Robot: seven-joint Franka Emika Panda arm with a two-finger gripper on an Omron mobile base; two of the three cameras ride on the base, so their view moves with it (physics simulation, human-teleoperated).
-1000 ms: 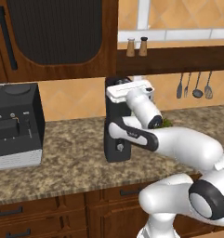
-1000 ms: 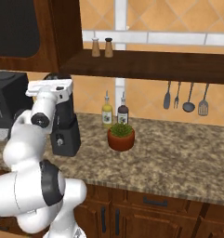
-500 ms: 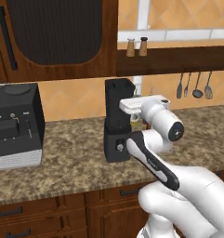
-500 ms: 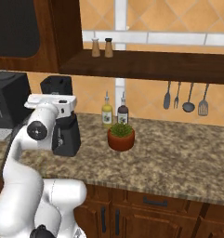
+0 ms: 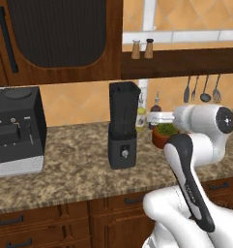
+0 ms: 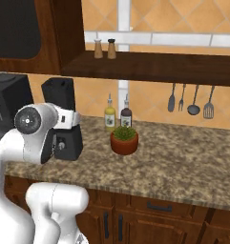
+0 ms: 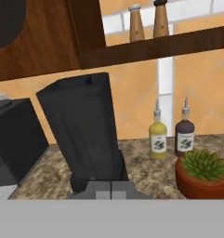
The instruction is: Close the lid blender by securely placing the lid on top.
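Jaws closed, empty; gripper point(image 7: 111, 189) tips pressed together at the bottom of the hand view, aimed at the blender point(image 7: 88, 132) from close by, not touching it. Blender point(image 5: 123, 125) upright on the counter point(image 5: 74, 174), lid point(image 5: 123, 85) sitting on the jar's top rim. Hand hangs just right of the jar in the left base view. Potted plant point(image 5: 164, 134) and two bottles point(image 7: 170, 133) to the blender's right, coffee machine point(image 5: 15, 130) well to its left. Shakers point(image 5: 142, 49) on the shelf above.
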